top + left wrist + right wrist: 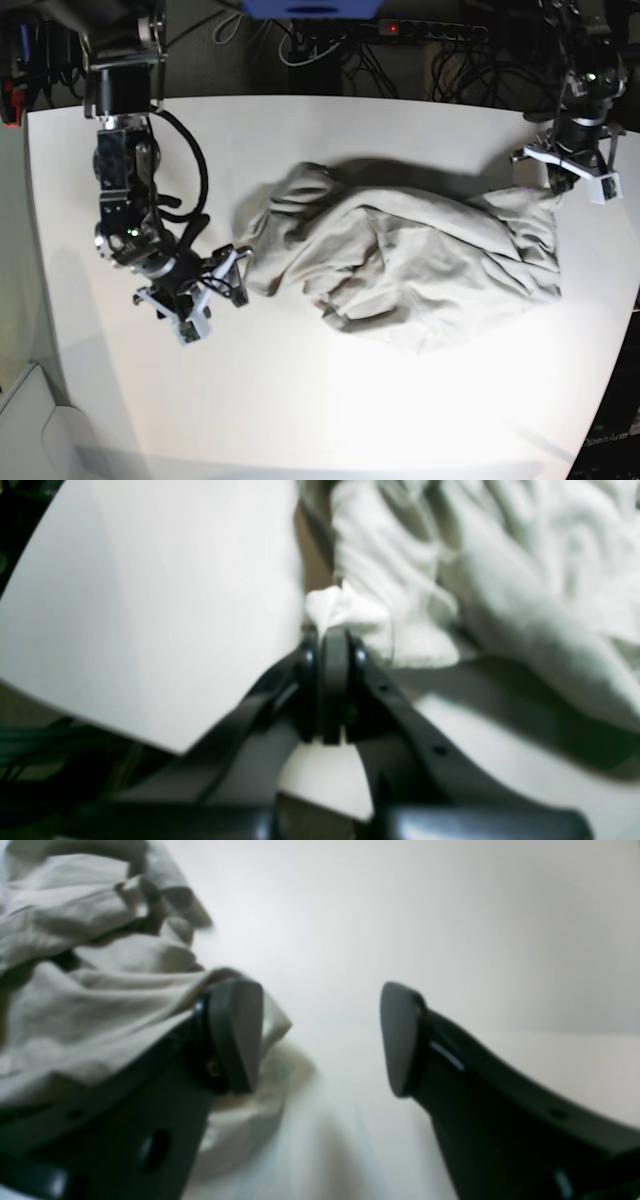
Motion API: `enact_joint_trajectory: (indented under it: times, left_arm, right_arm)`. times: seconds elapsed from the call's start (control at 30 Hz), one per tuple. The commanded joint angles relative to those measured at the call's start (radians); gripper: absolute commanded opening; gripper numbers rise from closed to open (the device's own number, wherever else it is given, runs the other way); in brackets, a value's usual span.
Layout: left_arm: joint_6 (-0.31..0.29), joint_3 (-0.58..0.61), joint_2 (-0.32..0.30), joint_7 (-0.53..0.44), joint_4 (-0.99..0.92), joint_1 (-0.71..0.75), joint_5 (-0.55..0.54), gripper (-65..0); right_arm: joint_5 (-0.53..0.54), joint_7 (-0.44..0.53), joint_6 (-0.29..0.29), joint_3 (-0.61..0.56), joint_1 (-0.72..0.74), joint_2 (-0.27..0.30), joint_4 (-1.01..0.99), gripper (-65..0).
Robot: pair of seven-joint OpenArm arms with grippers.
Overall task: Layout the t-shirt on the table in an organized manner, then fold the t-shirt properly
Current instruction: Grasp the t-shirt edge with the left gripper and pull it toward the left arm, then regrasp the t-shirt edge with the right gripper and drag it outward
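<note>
Two grips: left fingers [334, 645] pinch t-shirt [420, 255] edge; right fingers [240, 1035] spread wide, empty, near its other end.

Black arms [125, 190] with looping cables, green lights, and white-bracketed wrists.

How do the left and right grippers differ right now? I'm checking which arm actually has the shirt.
The left gripper is shut, pinching a bit of the t-shirt; the right gripper stands open with nothing between its fingers, only bare table. The left gripper sits at the shirt's end by the table's far edge; the right gripper is beside the opposite end, one finger near the cloth. Both are dark and sit at the crumpled shirt's edges.
</note>
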Motion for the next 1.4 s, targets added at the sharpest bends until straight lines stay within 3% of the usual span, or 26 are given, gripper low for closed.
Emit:
enact_joint_trajectory:
  times: [0.0,0.3,0.6,0.9,1.0,1.3,1.37]
  left_arm:
    - [0.007,-0.007,-0.011,-0.012,0.017,0.003,0.002,-64.7]
    - [0.007,-0.007,-0.011,-0.019,0.013,0.002,0.002,-64.7]
    - [0.007,-0.008,-0.006,-0.021,0.011,0.002,0.002,-64.7]
    - [0.007,-0.008,-0.003,-0.021,0.011,0.003,0.002,-64.7]
    - [0.007,-0.008,-0.003,-0.021,0.011,0.003,0.002,-64.7]
    - [0.007,-0.008,-0.003,-0.021,0.011,0.003,0.002,-64.7]
    - [0.007,-0.008,-0.003,-0.021,0.011,0.003,0.002,-64.7]
  right_arm:
    - [0.009,0.021,0.025,0.002,0.008,0.004,0.031,-26.5]
    - [0.011,0.020,0.025,-0.004,-0.038,0.004,0.044,-26.5]
    - [0.009,0.020,0.025,-0.130,-0.003,0.004,-0.035,-26.8]
    - [0.012,0.020,0.025,-0.130,0.047,0.003,-0.146,-28.0]
    - [0.012,0.020,0.025,-0.131,0.047,0.003,-0.146,-34.2]
    - [0.008,-0.074,0.026,-0.144,0.067,-0.008,-0.150,-64.3]
    - [0.008,-0.089,0.026,-0.162,0.070,-0.008,-0.149,-65.0]
